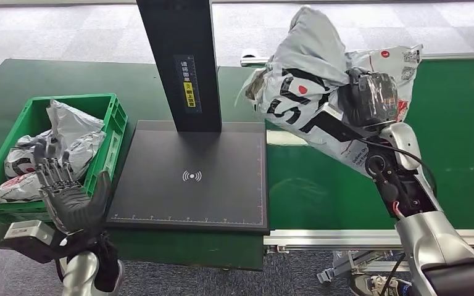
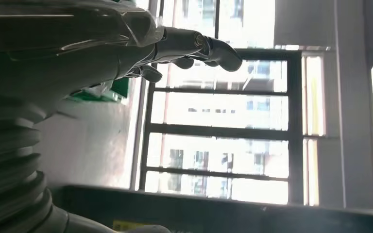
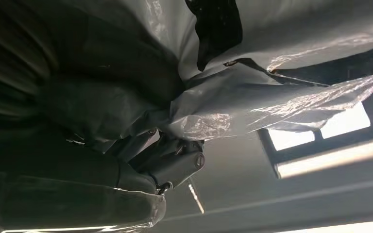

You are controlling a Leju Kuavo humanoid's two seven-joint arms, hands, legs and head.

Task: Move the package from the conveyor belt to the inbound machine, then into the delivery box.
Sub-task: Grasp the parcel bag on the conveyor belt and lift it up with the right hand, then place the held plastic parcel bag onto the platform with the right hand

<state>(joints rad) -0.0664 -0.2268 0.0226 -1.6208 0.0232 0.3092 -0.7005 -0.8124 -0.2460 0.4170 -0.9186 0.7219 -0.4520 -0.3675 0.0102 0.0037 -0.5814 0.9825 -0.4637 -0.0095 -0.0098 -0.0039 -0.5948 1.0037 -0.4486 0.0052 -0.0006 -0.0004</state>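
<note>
Gripping one grey package (image 1: 311, 86) above the conveyor belt (image 1: 463, 154), the right hand (image 3: 160, 162) shows curled fingers in its wrist view. Left hand (image 1: 68, 197) spread, holding nothing, beside the green delivery box (image 1: 108, 132) with several packages.

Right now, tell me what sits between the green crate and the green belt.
In the head view, the black scanner plate with its upright post lies between the green crate and the belt.

Dark fingers (image 3: 175, 162) curl into crinkled grey package (image 3: 252, 97) film, apparently gripping it, bright window (image 3: 320, 141) behind
</note>
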